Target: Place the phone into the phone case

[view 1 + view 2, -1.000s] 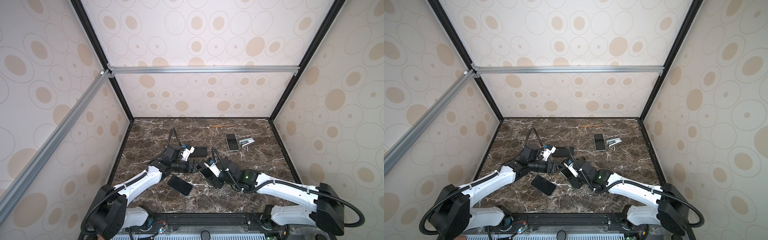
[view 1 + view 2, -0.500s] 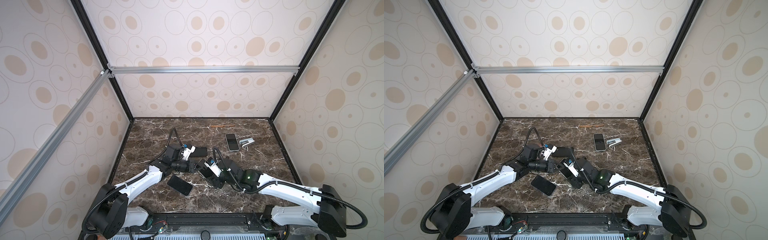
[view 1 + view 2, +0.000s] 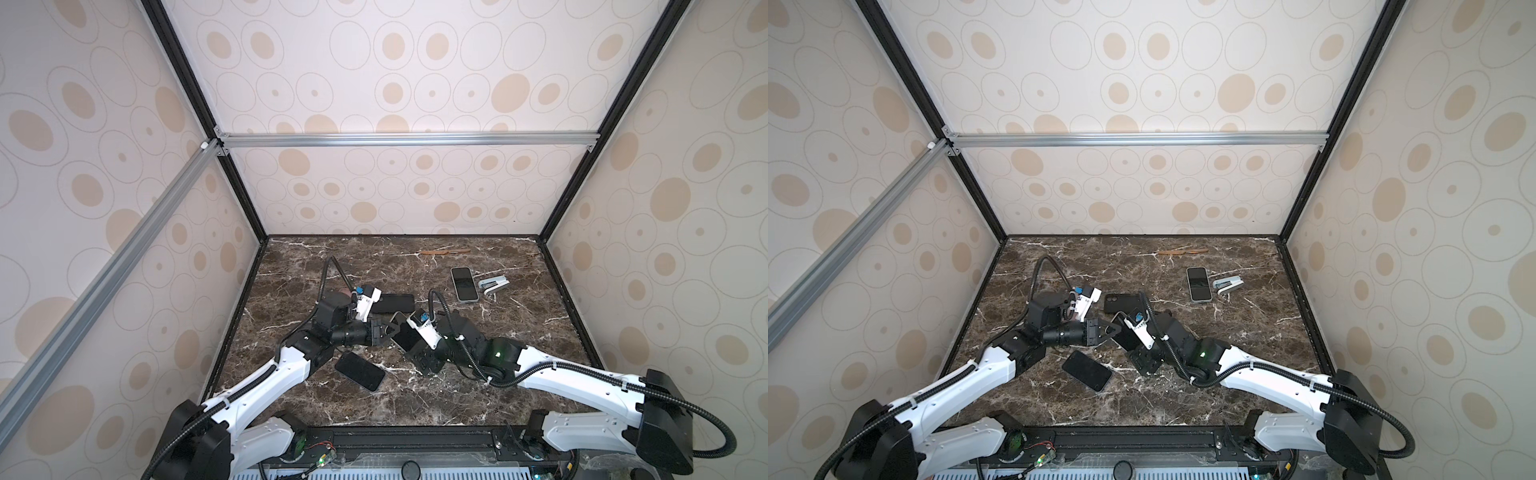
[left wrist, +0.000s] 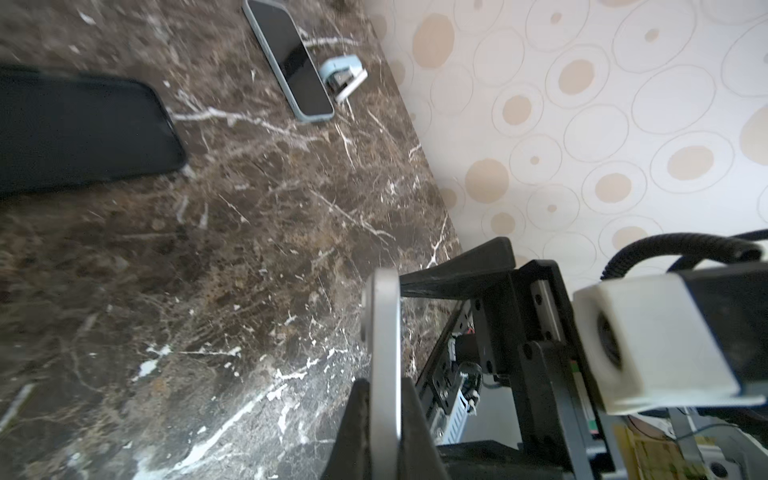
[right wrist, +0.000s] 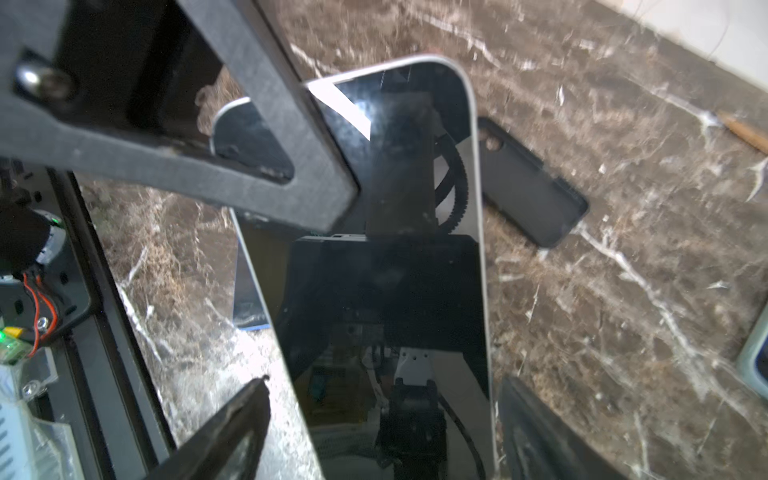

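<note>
A silver-edged phone (image 3: pixel 405 334) (image 3: pixel 1126 332) with a dark screen is held off the table, tilted, between the two arms. My left gripper (image 3: pixel 388 330) (image 3: pixel 1112 330) (image 4: pixel 384 399) is shut on the phone (image 4: pixel 384 328), which shows edge-on between its pads. My right gripper (image 3: pixel 412 343) (image 3: pixel 1136 347) (image 5: pixel 382 419) stands open; its fingers (image 5: pixel 232 428) flank the phone (image 5: pixel 386 291) with a gap on each side. The empty black phone case (image 3: pixel 392 303) (image 3: pixel 1121 302) (image 4: pixel 83 129) (image 5: pixel 532 195) lies flat just behind the grippers.
A second dark phone (image 3: pixel 359 371) (image 3: pixel 1087 370) lies in front of the left arm. At the back right are a phone in a light blue case (image 3: pixel 464 283) (image 3: pixel 1199 283) (image 4: pixel 297 66) and a small stapler (image 3: pixel 493 285) (image 3: pixel 1228 284). A brown stick (image 3: pixel 444 251) lies by the back wall.
My left gripper has closed onto the phone. My right gripper has widened and let go of the phone. Both arms have stayed nearly in place.
</note>
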Motion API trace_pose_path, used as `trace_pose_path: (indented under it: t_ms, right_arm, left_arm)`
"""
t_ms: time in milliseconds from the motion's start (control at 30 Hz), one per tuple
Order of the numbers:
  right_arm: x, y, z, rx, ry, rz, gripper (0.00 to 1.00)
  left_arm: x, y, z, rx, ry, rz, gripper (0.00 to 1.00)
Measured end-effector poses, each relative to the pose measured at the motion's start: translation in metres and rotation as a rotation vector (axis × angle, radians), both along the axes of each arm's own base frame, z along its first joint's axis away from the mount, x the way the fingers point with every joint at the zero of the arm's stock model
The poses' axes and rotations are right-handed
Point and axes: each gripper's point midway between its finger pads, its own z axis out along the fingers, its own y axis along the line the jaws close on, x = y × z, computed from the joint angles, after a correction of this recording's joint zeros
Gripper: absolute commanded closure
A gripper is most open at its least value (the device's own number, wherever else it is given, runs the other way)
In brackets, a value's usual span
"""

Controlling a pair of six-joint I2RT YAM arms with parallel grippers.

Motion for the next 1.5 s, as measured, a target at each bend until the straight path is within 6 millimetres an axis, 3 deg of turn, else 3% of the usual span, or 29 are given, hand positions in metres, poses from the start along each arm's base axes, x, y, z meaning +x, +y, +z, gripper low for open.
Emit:
trace_pose_path:
  t_ms: [200, 433, 633, 800, 1167, 1500]
  right_arm:
    - [0.018, 0.005, 0.057, 0.175, -0.049, -0.043, 0.0]
    - [0.064, -0.016, 0.131, 0.405, -0.071, -0.13, 0.02]
    - [0.081, -0.022, 0.166, 0.563, -0.028, -0.107, 0.11]
    - [0.081, -0.005, 0.183, 0.644, 0.042, -0.015, 0.17]
    - [0.07, 0.022, 0.184, 0.725, 0.204, 0.128, 0.24]
    - [0.066, 0.04, 0.207, 0.786, 0.263, 0.256, 0.31]
  left_arm:
    - [0.015, 0.02, 0.043, -0.048, -0.184, 0.159, 1.0]
    - [0.026, 0.043, 0.097, -0.147, -0.391, 0.314, 1.0]
    - [0.024, 0.052, 0.121, -0.24, -0.509, 0.365, 1.0]
    - [0.023, 0.056, 0.132, -0.296, -0.559, 0.384, 1.0]
    - [0.016, 0.064, 0.156, -0.394, -0.657, 0.411, 1.0]
    - [0.008, 0.07, 0.177, -0.465, -0.734, 0.418, 1.0]
